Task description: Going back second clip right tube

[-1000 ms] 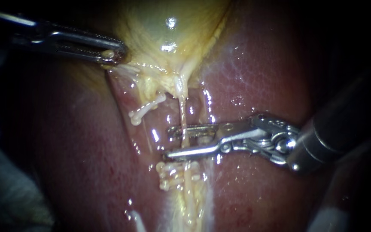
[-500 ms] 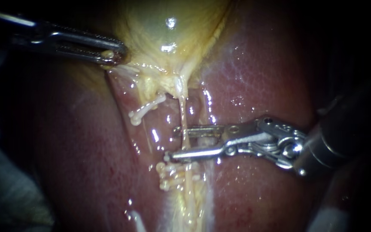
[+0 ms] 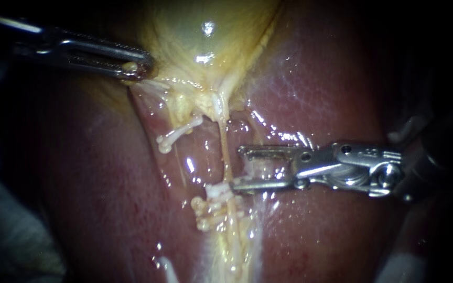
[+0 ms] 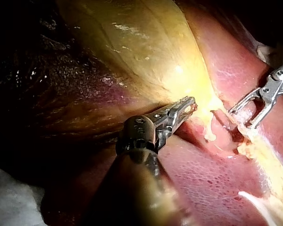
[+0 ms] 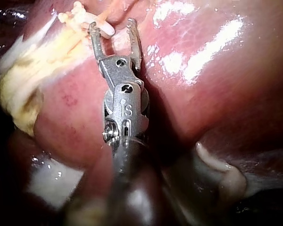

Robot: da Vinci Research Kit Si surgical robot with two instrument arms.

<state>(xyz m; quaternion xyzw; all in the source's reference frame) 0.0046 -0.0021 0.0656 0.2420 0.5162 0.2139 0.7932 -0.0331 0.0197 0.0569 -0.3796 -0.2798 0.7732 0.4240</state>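
The left instrument (image 3: 135,67) gripped the gallbladder (image 3: 205,36) edge, apparently to stretch the right tube (image 3: 225,152), while the right instrument (image 3: 238,167) held empty jaws agape just beside a clip (image 3: 217,191) on it.

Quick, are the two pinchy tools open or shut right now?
Left instrument: jaws shut on the gallbladder.
Right instrument: jaws open, holding nothing.

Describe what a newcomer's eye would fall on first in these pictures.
The shiny right instrument, open, sits just right of the thin tube at the endoscope view's centre. White clips cross that tube just below. Upper left, the left instrument grips the edge of the yellow gallbladder.
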